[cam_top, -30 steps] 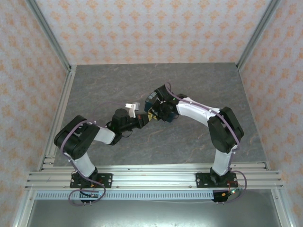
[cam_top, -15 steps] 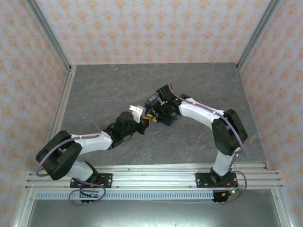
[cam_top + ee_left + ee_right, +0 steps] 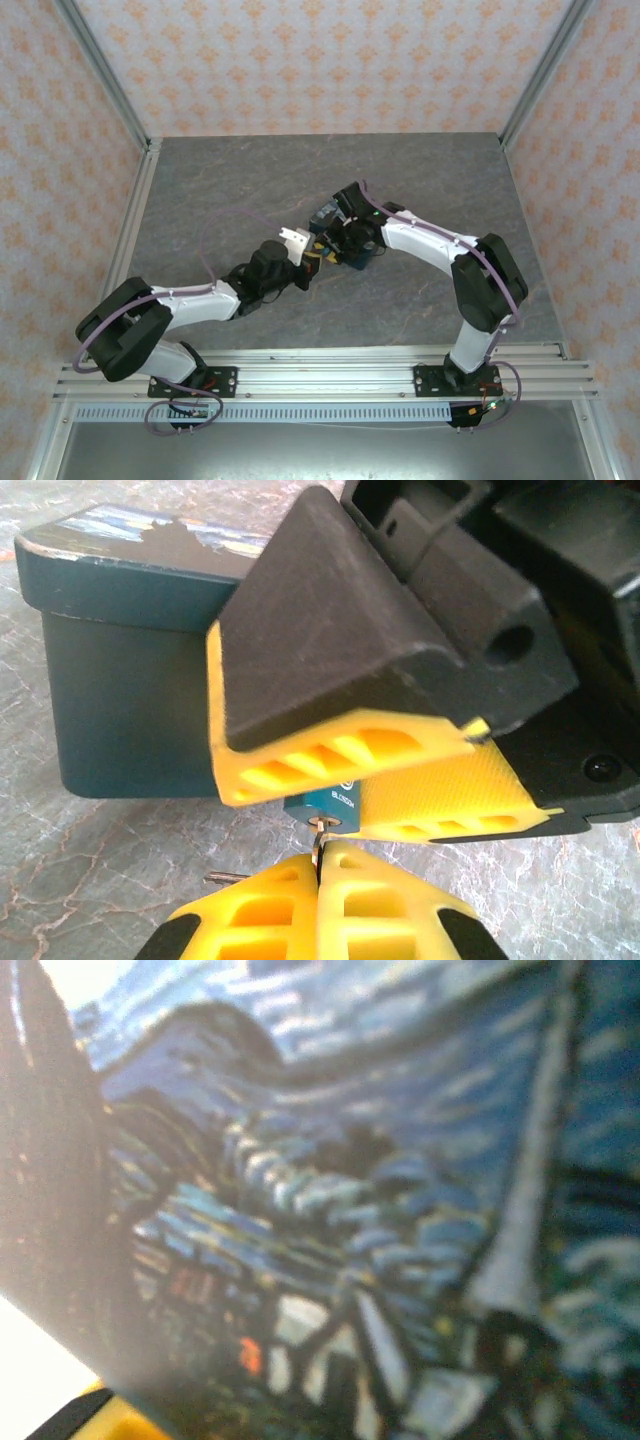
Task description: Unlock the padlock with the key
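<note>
The tiny teal padlock point(image 3: 327, 804) sits between the two yellow fingers point(image 3: 350, 752) of my right gripper point(image 3: 326, 250), keyhole end towards the left wrist camera. My left gripper point(image 3: 322, 854) is shut on the key point(image 3: 320, 838), whose thin metal blade reaches into the padlock's keyhole. In the top view my left gripper point(image 3: 308, 263) meets the right one nose to nose over the middle of the table. The padlock's shackle is hidden behind the right fingers.
A dark-blue tin point(image 3: 130, 680) with a starry-night painted lid point(image 3: 350, 1210) stands just behind the padlock, close under my right wrist. A small metal pin point(image 3: 222, 878) pokes out beside my left fingers. Grey marble tabletop point(image 3: 220, 180) lies all around, with patterned walls beyond.
My left arm has swung its elbow out to the left and its gripper has turned, still close to the right gripper. The right gripper has shifted slightly forward.
</note>
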Controlling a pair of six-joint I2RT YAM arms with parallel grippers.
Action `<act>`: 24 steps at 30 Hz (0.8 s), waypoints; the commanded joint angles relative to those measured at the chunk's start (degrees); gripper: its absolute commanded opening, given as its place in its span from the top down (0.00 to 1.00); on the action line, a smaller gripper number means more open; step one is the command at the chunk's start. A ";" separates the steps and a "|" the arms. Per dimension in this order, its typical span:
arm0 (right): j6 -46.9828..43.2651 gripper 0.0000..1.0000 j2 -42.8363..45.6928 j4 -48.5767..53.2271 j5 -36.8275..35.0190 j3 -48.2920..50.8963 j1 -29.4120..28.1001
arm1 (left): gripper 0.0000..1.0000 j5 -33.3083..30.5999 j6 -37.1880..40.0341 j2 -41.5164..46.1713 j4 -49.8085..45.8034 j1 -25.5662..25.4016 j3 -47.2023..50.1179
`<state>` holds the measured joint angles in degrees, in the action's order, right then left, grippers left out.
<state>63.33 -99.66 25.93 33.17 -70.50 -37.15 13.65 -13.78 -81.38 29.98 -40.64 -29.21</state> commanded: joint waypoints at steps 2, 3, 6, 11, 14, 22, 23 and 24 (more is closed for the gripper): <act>0.57 0.57 2.01 -1.37 -1.34 1.39 0.41 | 1.00 1.08 0.43 -1.45 -1.11 -0.75 0.38; 0.57 0.57 2.08 -1.69 -1.50 1.62 0.41 | 1.00 1.27 0.17 -1.57 -0.90 -0.75 0.38; 0.57 0.62 1.94 -2.29 -1.92 2.08 0.41 | 1.00 1.38 -0.71 -1.85 -0.27 -0.90 0.56; 0.39 0.64 1.40 -2.58 -2.05 2.21 0.41 | 1.00 1.20 -1.41 -2.11 -0.34 -1.28 0.39; 0.00 0.62 1.55 -2.49 -2.35 2.46 0.41 | 1.00 1.03 -1.60 -2.29 -0.87 -1.28 0.30; -1.72 0.56 1.75 -0.63 -3.06 2.86 0.41 | 1.00 0.94 -1.98 -3.68 -1.62 -1.28 -0.06; -1.95 0.55 1.82 -0.43 -3.25 2.99 0.41 | 1.00 0.79 -1.99 -3.78 -1.63 -1.28 -0.06; -2.27 0.54 1.86 -0.06 -3.52 3.08 0.41 | 1.00 0.55 -2.08 -3.87 -1.65 -1.28 0.02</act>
<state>62.46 -99.53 25.69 31.68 -68.07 -37.06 14.50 -15.14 -84.47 29.61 -41.28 -29.15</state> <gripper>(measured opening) 0.456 0.042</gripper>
